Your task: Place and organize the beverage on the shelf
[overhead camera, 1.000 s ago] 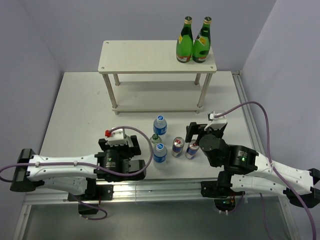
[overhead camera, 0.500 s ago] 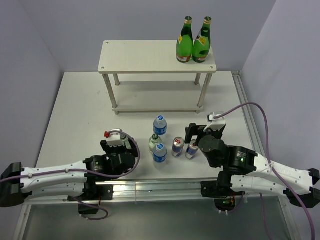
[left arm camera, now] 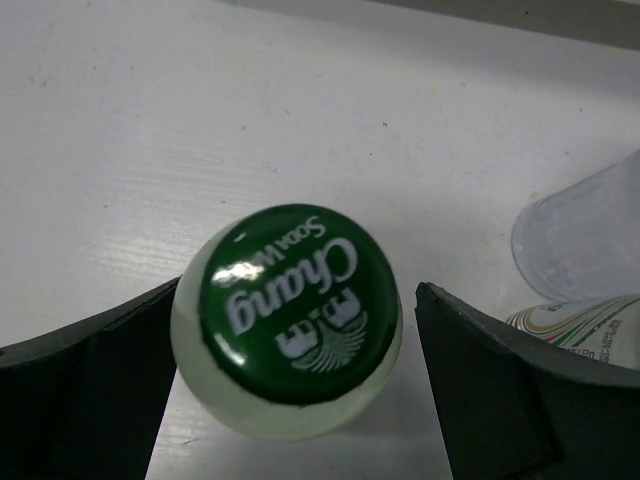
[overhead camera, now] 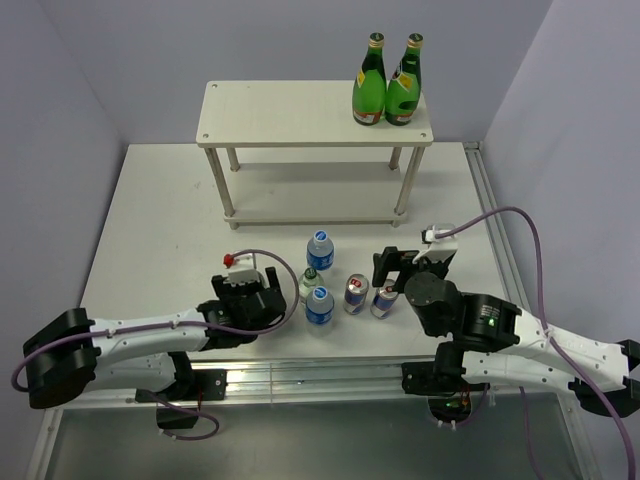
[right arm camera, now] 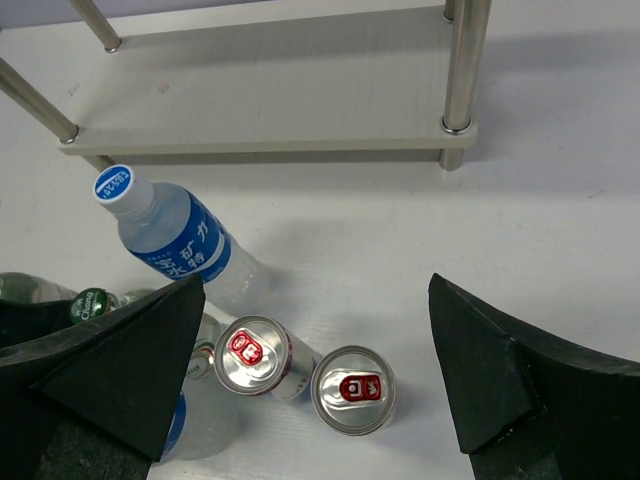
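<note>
The shelf [overhead camera: 290,112] stands at the back of the table, with two tall green bottles [overhead camera: 386,84] on the right end of its top board. In front of it stand two small green-capped bottles [left arm camera: 290,320], two water bottles [overhead camera: 319,246] [overhead camera: 320,303] and two cans [right arm camera: 258,355] [right arm camera: 352,388]. My left gripper [left arm camera: 298,300] is open, its fingers on either side of one green-capped bottle's top, with a gap on the right side. My right gripper [right arm camera: 317,300] hangs open above the two cans, touching neither.
The shelf's lower board [right arm camera: 270,110] lies bare just beyond the group of drinks, with a metal leg [right arm camera: 462,60] at its right corner. The drinks stand close together. A metal rail [overhead camera: 300,372] runs along the table's near edge.
My left arm has come down, bringing its open gripper around one green-capped bottle. The right gripper has barely shifted. No drink has moved.
</note>
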Controlling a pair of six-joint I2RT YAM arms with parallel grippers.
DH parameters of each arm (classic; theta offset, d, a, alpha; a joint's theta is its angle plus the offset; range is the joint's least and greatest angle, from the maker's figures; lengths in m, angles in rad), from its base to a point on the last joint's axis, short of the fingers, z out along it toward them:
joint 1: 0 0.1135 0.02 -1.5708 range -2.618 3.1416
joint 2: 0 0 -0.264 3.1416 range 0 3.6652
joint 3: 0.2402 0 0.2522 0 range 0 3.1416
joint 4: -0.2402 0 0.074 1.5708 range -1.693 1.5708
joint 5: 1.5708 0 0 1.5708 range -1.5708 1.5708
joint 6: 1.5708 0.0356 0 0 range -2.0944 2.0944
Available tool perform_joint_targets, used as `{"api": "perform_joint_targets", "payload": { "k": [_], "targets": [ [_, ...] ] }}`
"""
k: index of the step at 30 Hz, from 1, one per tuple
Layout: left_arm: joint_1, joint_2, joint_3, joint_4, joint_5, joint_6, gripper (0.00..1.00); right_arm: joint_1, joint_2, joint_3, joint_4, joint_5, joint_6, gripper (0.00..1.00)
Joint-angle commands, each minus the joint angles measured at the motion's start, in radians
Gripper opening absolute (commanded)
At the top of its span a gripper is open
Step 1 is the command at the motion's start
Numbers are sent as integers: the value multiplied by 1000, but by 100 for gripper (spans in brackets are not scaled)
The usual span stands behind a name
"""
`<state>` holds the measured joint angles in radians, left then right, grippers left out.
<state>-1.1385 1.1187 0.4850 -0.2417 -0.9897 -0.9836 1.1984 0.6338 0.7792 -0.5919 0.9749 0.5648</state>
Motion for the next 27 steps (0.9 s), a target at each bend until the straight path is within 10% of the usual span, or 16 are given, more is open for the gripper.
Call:
{"api": "perform_joint_targets", "payload": {
  "k": [1, 16, 27],
  "targets": [
    [8, 50, 20, 85, -6, -33, 99, 9, -26, -3, 24, 10, 17, 100],
    [22, 283, 33, 173, -135, -121, 92, 16, -60, -23, 44, -2, 10, 100],
    [23, 288, 69, 180, -197, -66, 0, 17, -46, -23, 49, -1, 6, 100]
  ]
}}
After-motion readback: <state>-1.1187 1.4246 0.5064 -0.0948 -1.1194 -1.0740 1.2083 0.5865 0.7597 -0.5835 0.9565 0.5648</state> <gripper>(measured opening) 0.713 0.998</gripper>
